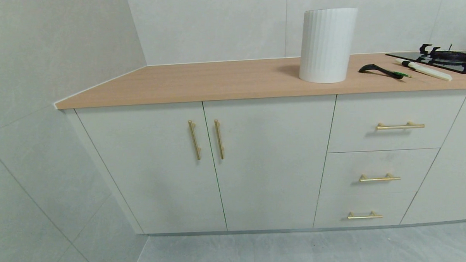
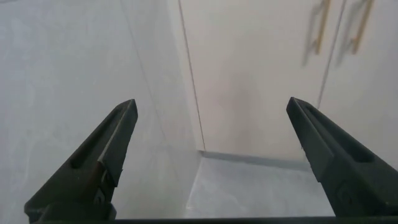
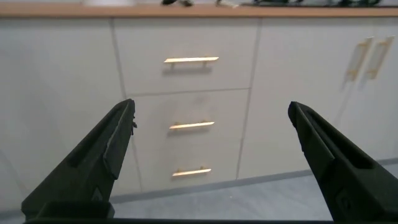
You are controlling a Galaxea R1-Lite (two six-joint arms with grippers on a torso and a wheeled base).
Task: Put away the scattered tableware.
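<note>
Wooden counter [image 1: 215,81]: holds the scattered pieces at its right end, between the white ribbed holder [image 1: 326,46] and the stove [image 1: 447,55].
Black-handled utensil [image 1: 380,70]: lies flat just right of the holder, long axis across the counter.
White-handled utensil [image 1: 424,70]: lies beside it, slanting toward the front edge.
Right gripper [image 3: 210,104]: fingers spread wide and empty, low before the drawers [image 3: 191,60]. Both utensils lie above it, so this is likely the nearer arm.
Left gripper [image 2: 211,104]: spread wide and empty, facing the cabinet [image 2: 249,74] at its left corner, well apart from them.

We count: one white ribbed holder [image 1: 325,46], one black spoon [image 1: 382,70], one white utensil [image 1: 424,70], three drawers [image 1: 391,110], four doors [image 1: 149,176], seven handles [image 1: 194,140].
</note>
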